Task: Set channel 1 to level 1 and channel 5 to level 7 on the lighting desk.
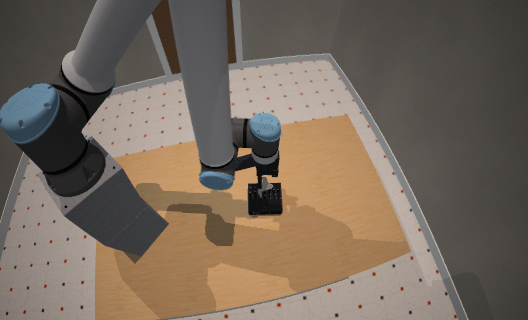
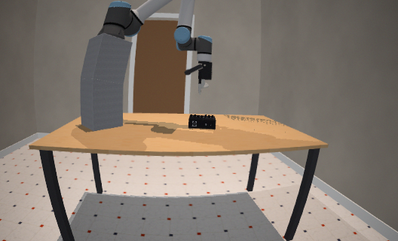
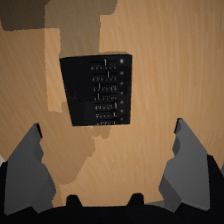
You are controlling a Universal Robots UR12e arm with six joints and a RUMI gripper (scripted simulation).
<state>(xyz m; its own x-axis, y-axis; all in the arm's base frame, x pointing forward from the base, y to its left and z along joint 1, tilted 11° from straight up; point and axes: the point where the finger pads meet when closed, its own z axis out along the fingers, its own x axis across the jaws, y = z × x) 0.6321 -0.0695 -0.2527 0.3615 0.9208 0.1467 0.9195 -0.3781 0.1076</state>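
The lighting desk (image 3: 98,89) is a small black box with several fader rows, lying on the wooden table. It also shows in the top view (image 1: 265,199) and the exterior view (image 2: 202,121). My gripper (image 3: 107,121) hangs well above it, fingers wide open and empty, with the desk seen between and beyond the fingertips. In the exterior view the gripper (image 2: 203,87) is high over the desk, apart from it. In the top view the gripper (image 1: 264,186) overlaps the desk's near top edge. The fader positions are too small to read.
The arm's grey base block (image 2: 102,80) stands on the table's left side. A brown door (image 2: 159,68) is behind the table. The arm's shadow falls across the wood to the left of the desk.
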